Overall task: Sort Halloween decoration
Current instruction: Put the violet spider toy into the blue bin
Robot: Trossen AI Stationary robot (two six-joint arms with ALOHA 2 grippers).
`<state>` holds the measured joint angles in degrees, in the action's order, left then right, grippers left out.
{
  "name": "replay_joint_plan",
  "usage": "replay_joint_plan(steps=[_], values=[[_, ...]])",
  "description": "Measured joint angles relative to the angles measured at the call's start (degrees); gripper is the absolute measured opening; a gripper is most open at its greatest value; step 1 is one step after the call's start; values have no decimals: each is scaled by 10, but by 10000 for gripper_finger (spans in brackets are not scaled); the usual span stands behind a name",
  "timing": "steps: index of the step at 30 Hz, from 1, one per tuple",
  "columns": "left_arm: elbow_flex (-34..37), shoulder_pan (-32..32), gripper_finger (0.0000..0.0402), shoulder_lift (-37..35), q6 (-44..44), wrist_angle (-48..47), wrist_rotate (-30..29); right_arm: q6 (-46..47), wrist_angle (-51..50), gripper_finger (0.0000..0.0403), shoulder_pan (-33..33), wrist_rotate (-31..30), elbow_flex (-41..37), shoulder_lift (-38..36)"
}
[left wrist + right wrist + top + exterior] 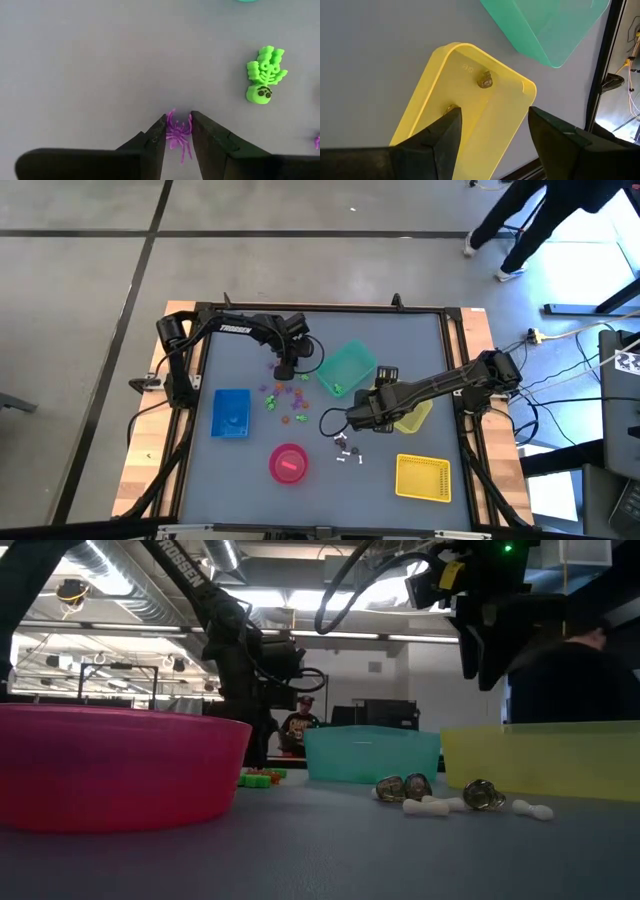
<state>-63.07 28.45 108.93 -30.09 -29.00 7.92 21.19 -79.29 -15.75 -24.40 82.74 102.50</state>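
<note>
The Halloween decoration pieces lie scattered mid-table (pixel 285 395). They include a purple spider (pixel 178 132), a green skeleton (pixel 264 75), and white bones with dark skulls (pixel 430 802) near the front. My left gripper (pixel 284 370) points steeply down at the far left of the scatter, part open around the purple spider. My right gripper (pixel 492 125) hangs open above the pale yellow bin (pixel 470 100), with nothing between its fingers. A dark trinket (pixel 485 80) lies in that bin. The purple spider's body (pixel 177 131) lies between my left gripper's two fingertips (pixel 157 131), not yet pinched. The fingers come from above, pointing steeply down. The spider's front legs (pixel 172 116) stick out past the tips, and it sits at the level of the grey tabletop.
A green bin (pixel 345 368) stands tilted at the far centre. There is a blue bin (pixel 231 412) on the left, a pink bowl (pixel 288 463) near the front and a yellow basket (pixel 423 477) at the front right. A person is beyond the table's far right corner.
</note>
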Motion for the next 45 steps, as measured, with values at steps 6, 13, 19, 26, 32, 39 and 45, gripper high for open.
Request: replay_joint_plan(steps=[6,13,19,26,32,39,45], values=[[1,0,80,-8,1,0,-1,0,0,227,0,0,0,0],[0,0,68,-9,1,-2,-1,0,0,227,0,0,0,0],[0,0,29,-9,0,-3,-2,0,0,227,0,0,0,0],[0,0,3,-10,0,-5,-1,0,0,227,0,0,0,0],[0,0,1,-10,0,-5,-2,0,0,227,0,0,0,0],[0,0,0,-12,0,-6,-2,0,0,227,0,0,0,0],[3,1,0,-41,1,-34,-12,0,0,227,0,0,0,0]])
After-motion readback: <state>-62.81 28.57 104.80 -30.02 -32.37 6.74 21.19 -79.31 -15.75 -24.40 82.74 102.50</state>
